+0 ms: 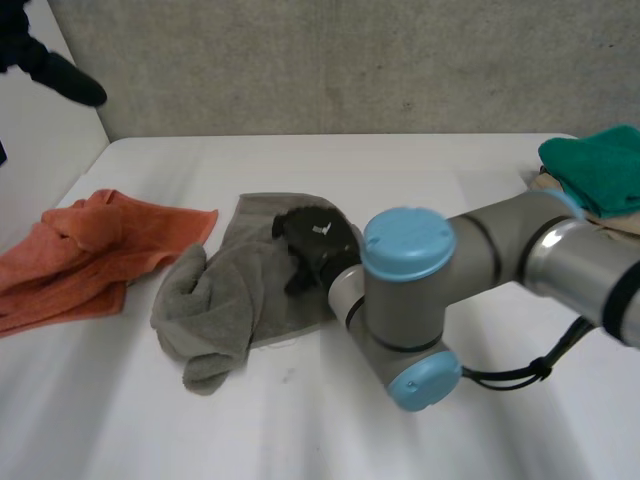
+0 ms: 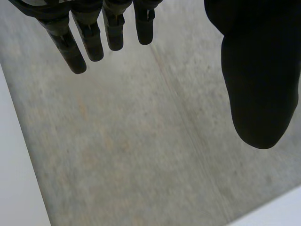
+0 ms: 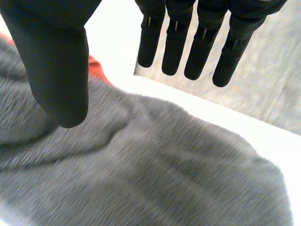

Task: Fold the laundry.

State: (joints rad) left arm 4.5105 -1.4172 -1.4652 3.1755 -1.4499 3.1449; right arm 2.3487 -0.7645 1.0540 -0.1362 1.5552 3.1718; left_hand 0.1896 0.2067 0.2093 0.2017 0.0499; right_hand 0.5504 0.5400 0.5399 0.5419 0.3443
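Currently my right hand hovers over the grey towel, above its flatter half. Its fingers are straight and the thumb is spread wide, gripping nothing; I'd guess it's lining up a pinch. The grey towel lies crumpled mid-table, bunched on the side toward the orange towel, so no fold is made yet. My left hand is raised well away from the grey towel, fingers straight and empty, facing the wall, probably to keep clear. The green cloth sits well apart on the grey towel's other side.
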